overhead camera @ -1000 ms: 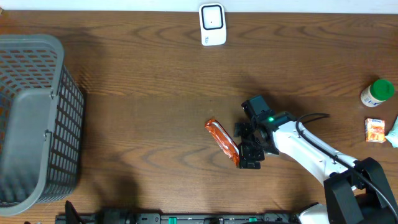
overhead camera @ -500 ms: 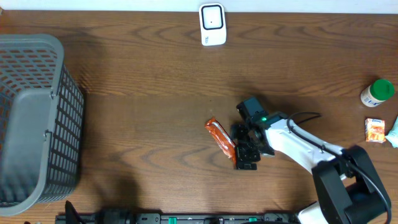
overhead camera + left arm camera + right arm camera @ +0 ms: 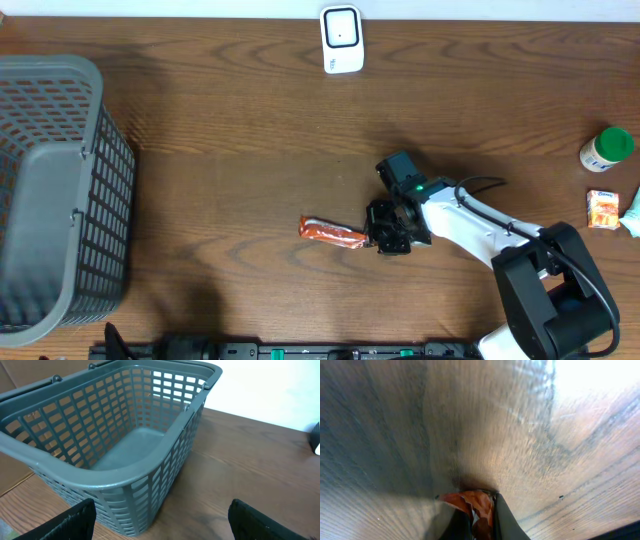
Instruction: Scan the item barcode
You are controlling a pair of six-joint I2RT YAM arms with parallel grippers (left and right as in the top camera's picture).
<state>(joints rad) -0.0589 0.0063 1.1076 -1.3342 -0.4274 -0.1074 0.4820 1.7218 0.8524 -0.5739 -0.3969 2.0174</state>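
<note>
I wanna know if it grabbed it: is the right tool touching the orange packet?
Touching. In the right wrist view, the right tool is shut on the end of the orange packet, with no gap showing.

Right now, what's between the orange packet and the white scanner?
Nothing: overhead shows only bare wooden table between the orange packet, pinched by the right end effector, and the white scanner.

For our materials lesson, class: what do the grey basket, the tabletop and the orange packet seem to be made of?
Grey basket: likely moulded plastic, matte; one even colour, regular lattice of holes.
Tabletop: wood or wood-look laminate, slight sheen; dark grain lines and a patch of glare.
Orange packet: probably thin plastic film, glossy; crinkled surface.
</note>
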